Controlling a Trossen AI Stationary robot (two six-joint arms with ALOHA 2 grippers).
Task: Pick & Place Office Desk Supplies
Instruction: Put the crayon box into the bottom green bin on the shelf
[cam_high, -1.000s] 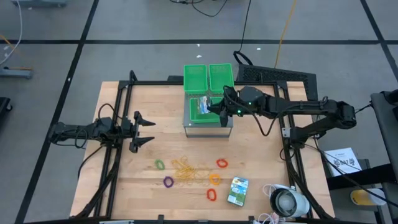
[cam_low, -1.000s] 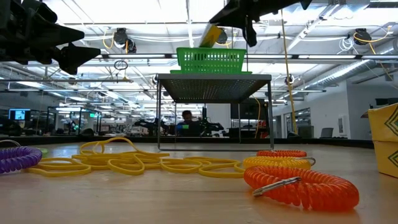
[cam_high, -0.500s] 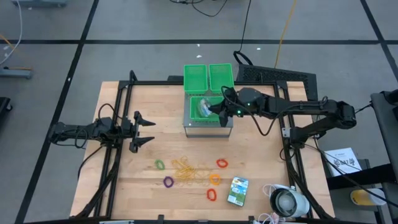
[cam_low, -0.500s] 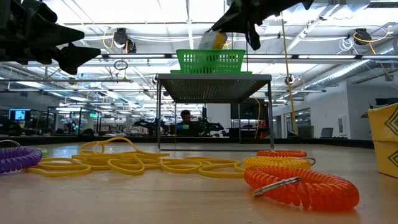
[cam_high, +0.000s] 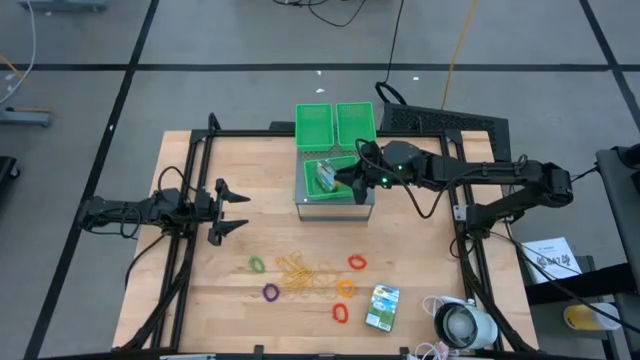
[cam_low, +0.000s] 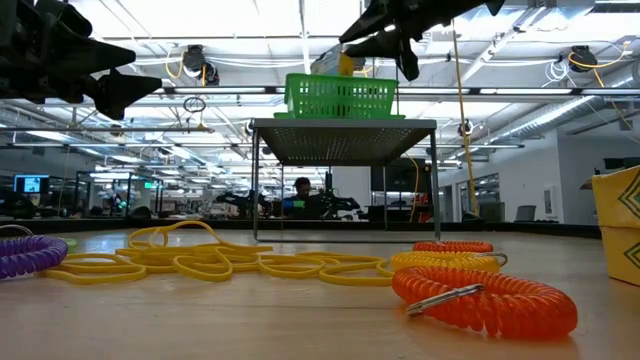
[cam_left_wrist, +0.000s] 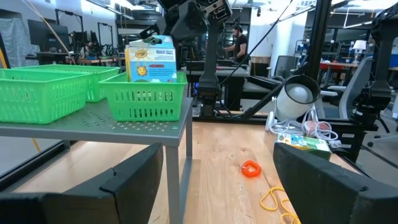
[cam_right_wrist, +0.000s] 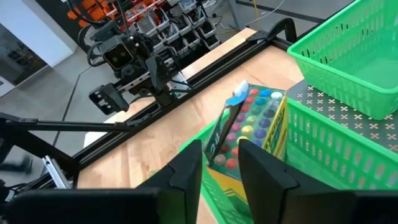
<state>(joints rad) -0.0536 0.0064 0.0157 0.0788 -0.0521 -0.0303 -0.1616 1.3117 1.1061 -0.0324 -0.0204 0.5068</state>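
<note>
Wooden table (cam_high: 230, 290): grey perforated stand (cam_high: 335, 205), coloured rings (cam_high: 346, 288), rubber bands (cam_high: 302, 274), green-white packet (cam_high: 381, 307), white device (cam_high: 462, 324)

The bench (cam_high: 200, 300) is showing pale, matt wood with a fine grain. On it a grey metal stand (cam_left_wrist: 124, 121) is carrying a perforated, dull top. The green mesh bins (cam_high: 335, 123) are looking like glossy moulded plastic. The crayon box (cam_left_wrist: 151, 60) standing in the near bin is looking like printed card with a slight sheen. The coiled rings, such as the orange one (cam_low: 487, 297), are gleaming like smooth plastic, and the rubber bands (cam_low: 215, 262) are looking dull and rubbery. The right end effector (cam_right_wrist: 222, 163) is wearing matt black fingers.
</note>
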